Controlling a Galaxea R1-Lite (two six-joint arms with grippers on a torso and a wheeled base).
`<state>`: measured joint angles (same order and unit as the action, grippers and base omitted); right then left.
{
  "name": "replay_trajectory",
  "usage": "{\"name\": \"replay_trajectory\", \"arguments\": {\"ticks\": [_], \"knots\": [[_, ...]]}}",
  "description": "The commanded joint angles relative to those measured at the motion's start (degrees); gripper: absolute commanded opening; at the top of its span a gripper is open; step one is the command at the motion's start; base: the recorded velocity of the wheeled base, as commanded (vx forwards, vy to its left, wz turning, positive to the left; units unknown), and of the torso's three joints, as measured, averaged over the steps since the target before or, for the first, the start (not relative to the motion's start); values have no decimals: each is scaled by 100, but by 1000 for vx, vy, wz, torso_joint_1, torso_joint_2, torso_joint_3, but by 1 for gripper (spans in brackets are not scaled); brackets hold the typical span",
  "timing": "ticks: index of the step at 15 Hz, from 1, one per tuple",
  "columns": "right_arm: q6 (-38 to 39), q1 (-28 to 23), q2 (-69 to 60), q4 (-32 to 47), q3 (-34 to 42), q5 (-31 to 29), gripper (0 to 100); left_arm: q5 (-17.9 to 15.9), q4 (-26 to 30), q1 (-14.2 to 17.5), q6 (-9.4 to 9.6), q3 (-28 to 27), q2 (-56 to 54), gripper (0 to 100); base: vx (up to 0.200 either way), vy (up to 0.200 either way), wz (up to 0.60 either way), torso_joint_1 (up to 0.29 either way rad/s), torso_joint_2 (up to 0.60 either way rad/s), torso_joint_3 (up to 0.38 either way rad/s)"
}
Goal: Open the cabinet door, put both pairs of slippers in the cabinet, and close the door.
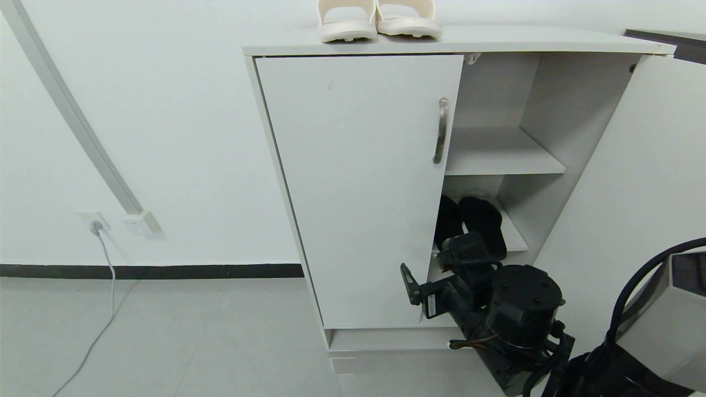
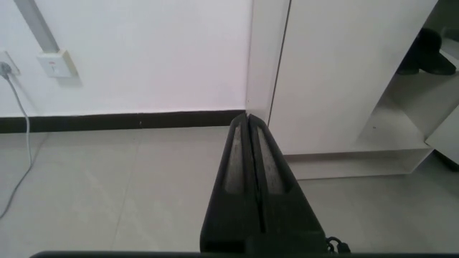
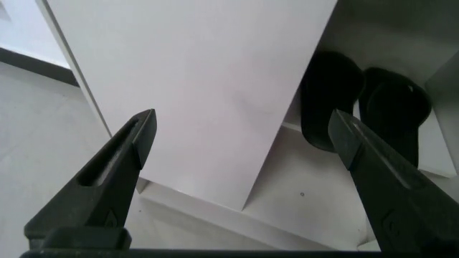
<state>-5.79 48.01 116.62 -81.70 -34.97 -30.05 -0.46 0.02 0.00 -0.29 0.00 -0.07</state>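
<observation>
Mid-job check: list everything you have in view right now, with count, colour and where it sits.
cabinet: one, white, against the wall; left door shut, right door open
door handle: one, grey metal, on the shut door's inner edge
black slippers: one pair, black, on the lower shelf inside the cabinet
cream slippers: one pair, cream, on top of the cabinet
upper shelf: one, white, inside the cabinet above the black slippers
wall sockets: two, white, low on the wall; grey cable runs from one to the floor
right gripper: one, black, open, low by the shut door's edge
left gripper: one, black, shut, above the floor
</observation>
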Motion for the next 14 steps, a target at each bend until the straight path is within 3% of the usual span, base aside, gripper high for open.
{"name": "replay_trajectory", "arguments": {"ticks": [1, 7, 10, 14], "knots": [[-10, 16, 63, -12, -1, -1, 100, 2, -2, 0, -6, 0, 7, 0, 0, 0, 0, 0, 0, 0], [-19, 51, 81, -21, -9, -1, 100, 2, -2, 0, -15, 0, 7, 0, 0, 0, 0, 0, -33, -34], [-19, 60, 72, -30, -9, -1, 100, 2, -2, 0, -15, 0, 7, 0, 0, 0, 0, 20, -203, -339], [-19, 86, 63, -30, -1, -1, 100, 2, -2, 0, -15, 0, 7, 0, 0, 0, 0, 56, -529, -356]]}}
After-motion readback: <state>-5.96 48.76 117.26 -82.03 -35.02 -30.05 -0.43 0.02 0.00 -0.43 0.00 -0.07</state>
